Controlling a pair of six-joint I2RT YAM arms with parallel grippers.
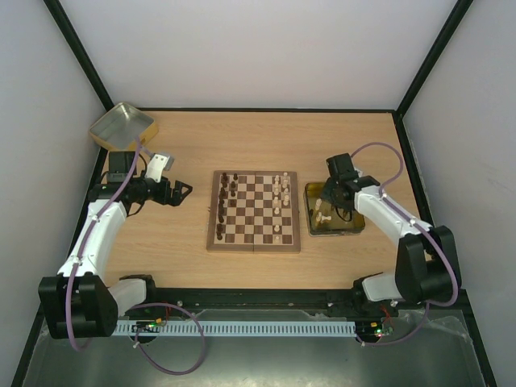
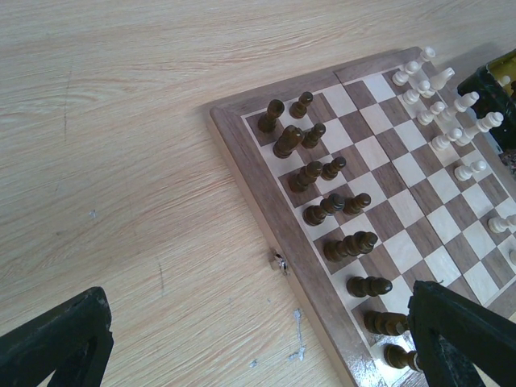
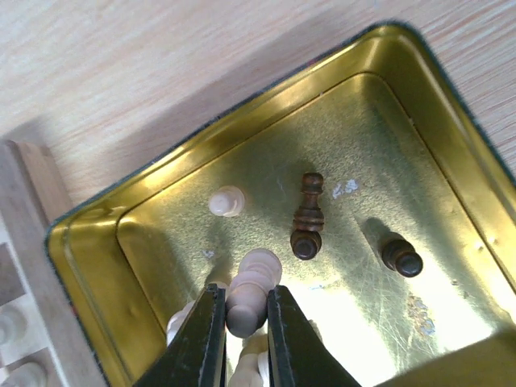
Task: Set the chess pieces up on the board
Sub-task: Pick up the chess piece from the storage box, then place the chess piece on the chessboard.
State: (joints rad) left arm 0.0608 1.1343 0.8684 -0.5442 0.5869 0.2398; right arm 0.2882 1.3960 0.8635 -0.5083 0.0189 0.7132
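Table (image 1: 242, 266): pale wood-grain top, with a few small light scuffs (image 2: 298, 348) in the left wrist view.
Gold tray (image 1: 334, 233): shiny rectangular metal with a dark outer rim, lying flat on the table's right side.
Second tin (image 1: 121, 125): silver-grey inside, gold outside, at the far-left corner.
Walls (image 1: 242, 48): plain white on 3 sides, with black frame posts (image 1: 81, 56).
Near edge: 1 white slotted strip (image 1: 242, 329).

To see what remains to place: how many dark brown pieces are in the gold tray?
2. One dark piece lies on its side near the tray's middle; a second dark piece is beside it, to the right in the wrist view. More may hide under the right pincer.
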